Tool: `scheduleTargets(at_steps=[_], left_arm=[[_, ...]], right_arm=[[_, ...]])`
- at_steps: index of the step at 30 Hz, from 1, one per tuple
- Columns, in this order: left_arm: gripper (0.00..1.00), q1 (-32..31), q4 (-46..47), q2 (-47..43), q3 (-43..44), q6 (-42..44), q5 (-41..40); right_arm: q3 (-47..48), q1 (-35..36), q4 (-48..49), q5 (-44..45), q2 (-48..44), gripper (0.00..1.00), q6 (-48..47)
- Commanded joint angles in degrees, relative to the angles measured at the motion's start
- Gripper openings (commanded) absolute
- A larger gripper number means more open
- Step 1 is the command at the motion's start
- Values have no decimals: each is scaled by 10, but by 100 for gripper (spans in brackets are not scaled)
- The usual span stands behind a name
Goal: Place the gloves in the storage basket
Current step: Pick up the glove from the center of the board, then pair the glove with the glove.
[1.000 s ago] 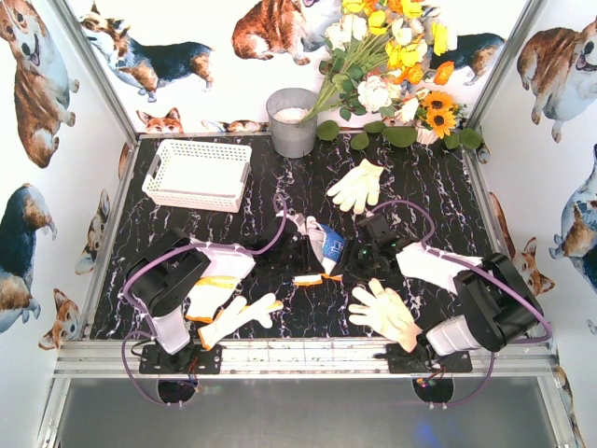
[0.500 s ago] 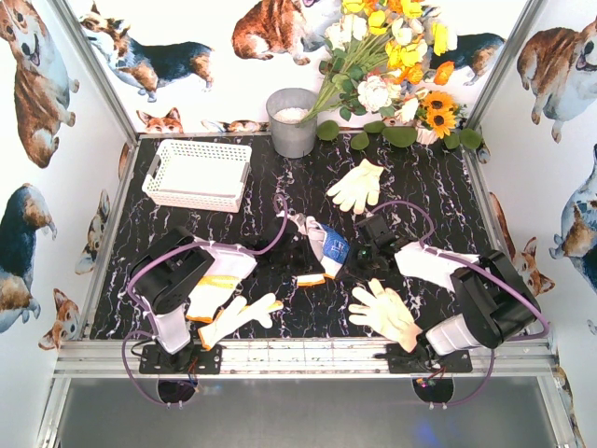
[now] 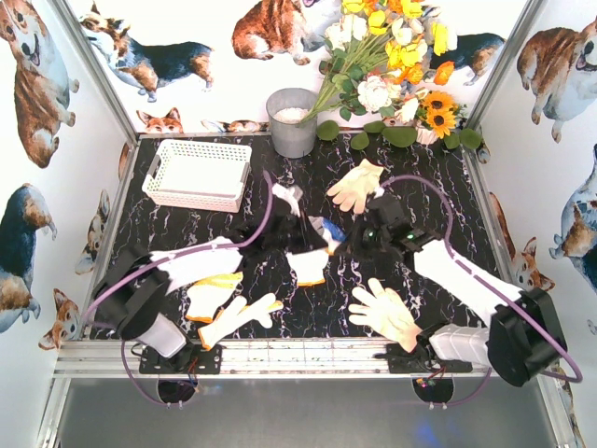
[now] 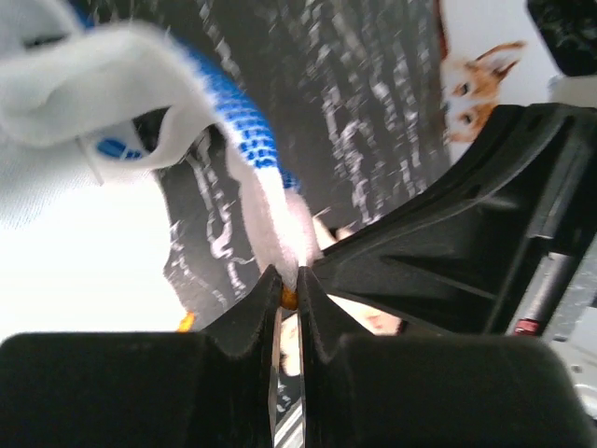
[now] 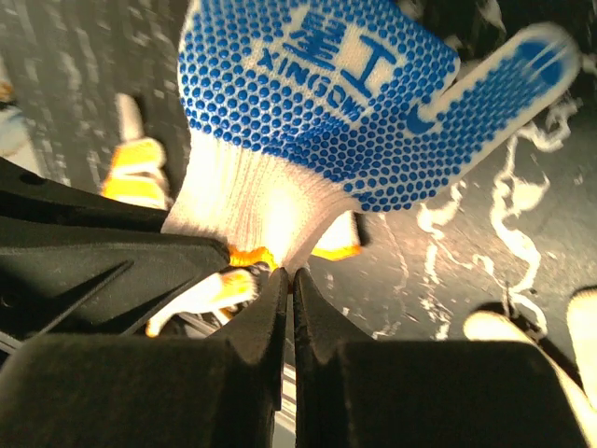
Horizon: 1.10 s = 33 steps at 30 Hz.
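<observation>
A blue-dotted white glove (image 3: 311, 259) with an orange cuff hangs above the middle of the black marble table, pinched from both sides. My left gripper (image 3: 293, 237) is shut on a fold of its white fabric (image 4: 280, 219). My right gripper (image 3: 351, 241) is shut on its cuff, the blue-dotted palm (image 5: 317, 84) spreading beyond the tips. The white lattice storage basket (image 3: 196, 174) stands at the far left. Other gloves lie on the table: a cream one (image 3: 354, 185) far centre, a peach one (image 3: 384, 313) near right, a yellow one (image 3: 211, 294) and a white one (image 3: 239, 315) near left.
A grey metal bucket (image 3: 292, 121) stands at the back centre beside a bunch of artificial flowers (image 3: 392, 65). Walls printed with corgis close in the table on three sides. The aluminium rail (image 3: 298, 357) with both arm bases runs along the near edge.
Both grippers have closed on the blue-dotted glove. Both arms have risen, lifting the glove up off the table.
</observation>
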Motion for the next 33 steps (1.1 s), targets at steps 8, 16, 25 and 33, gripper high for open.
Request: scheduleTargets(at_steps=[8, 16, 25, 33], left_arm=[[0, 46, -69, -99, 69, 24, -52], [0, 104, -56, -82, 110, 40, -47], [0, 167, -64, -24, 183, 94, -34], [0, 209, -65, 69, 266, 147, -22]], right_arm=[[151, -6, 10, 32, -12, 0, -51], [261, -15, 36, 38, 82, 0, -100], [363, -30, 91, 30, 206, 0, -144], [449, -42, 132, 34, 314, 0, -192]])
